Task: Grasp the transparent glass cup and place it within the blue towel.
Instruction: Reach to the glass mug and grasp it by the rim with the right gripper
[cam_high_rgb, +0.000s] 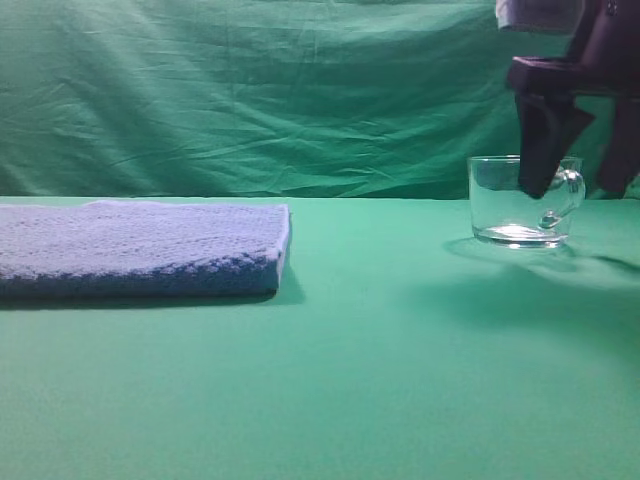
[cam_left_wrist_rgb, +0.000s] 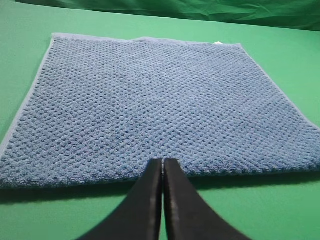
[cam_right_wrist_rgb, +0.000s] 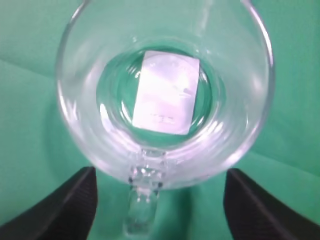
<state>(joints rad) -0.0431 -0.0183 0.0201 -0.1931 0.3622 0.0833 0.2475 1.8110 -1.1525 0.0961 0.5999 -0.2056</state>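
My right gripper (cam_high_rgb: 575, 185) hangs over the transparent glass cup (cam_high_rgb: 518, 203) near the surface's far right edge, jaws apart to straddle its handle side — probably not yet touching. My left gripper (cam_left_wrist_rgb: 162, 167), jaws together, waits by the blue towel (cam_high_rgb: 140, 248) at the left edge.

The short, clear glass mug with a curled handle (cam_high_rgb: 520, 203) is smooth and glossy, catching bright reflections. The folded blue-lavender terry towel (cam_left_wrist_rgb: 150, 105) looks matt, thick and nubby. Green cloth covering the desk (cam_high_rgb: 380, 380) is matt and smooth; the green cloth backdrop (cam_high_rgb: 250, 90) is creased.
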